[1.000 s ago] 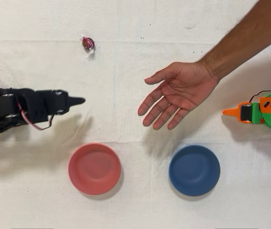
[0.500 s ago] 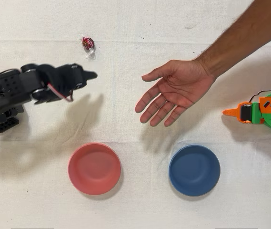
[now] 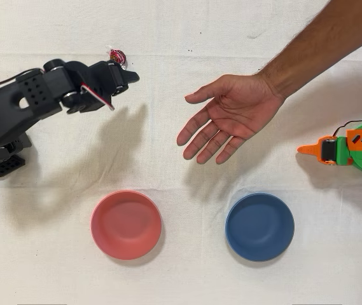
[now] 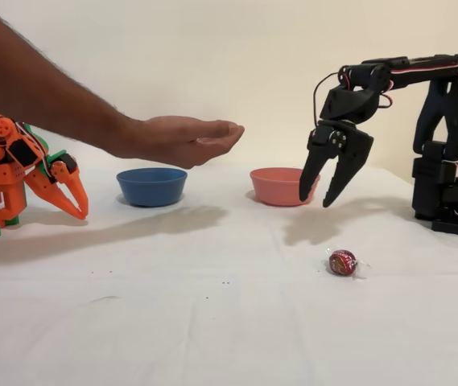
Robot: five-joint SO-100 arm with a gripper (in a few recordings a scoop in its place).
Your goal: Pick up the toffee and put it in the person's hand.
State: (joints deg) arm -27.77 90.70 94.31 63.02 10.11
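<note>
The toffee (image 3: 118,57) (image 4: 342,262), a small red sweet in clear wrapper, lies on the white cloth near the top left of the overhead view. My black gripper (image 3: 126,75) (image 4: 315,199) hovers just beside it, above the table, with its fingers spread open and nothing between them. In the overhead view the gripper's body covers part of the wrapper. The person's hand (image 3: 231,117) (image 4: 184,138) is held palm up above the middle of the table, well apart from the gripper.
A pink bowl (image 3: 126,224) (image 4: 281,186) and a blue bowl (image 3: 259,227) (image 4: 151,186) stand on the cloth. The idle orange arm (image 3: 349,150) (image 4: 19,173) rests at the opposite side. The forearm (image 3: 320,41) crosses the top right corner.
My black arm has swung from the table's left middle up toward the toffee and reached further out. The hand has drifted slightly toward the gripper.
</note>
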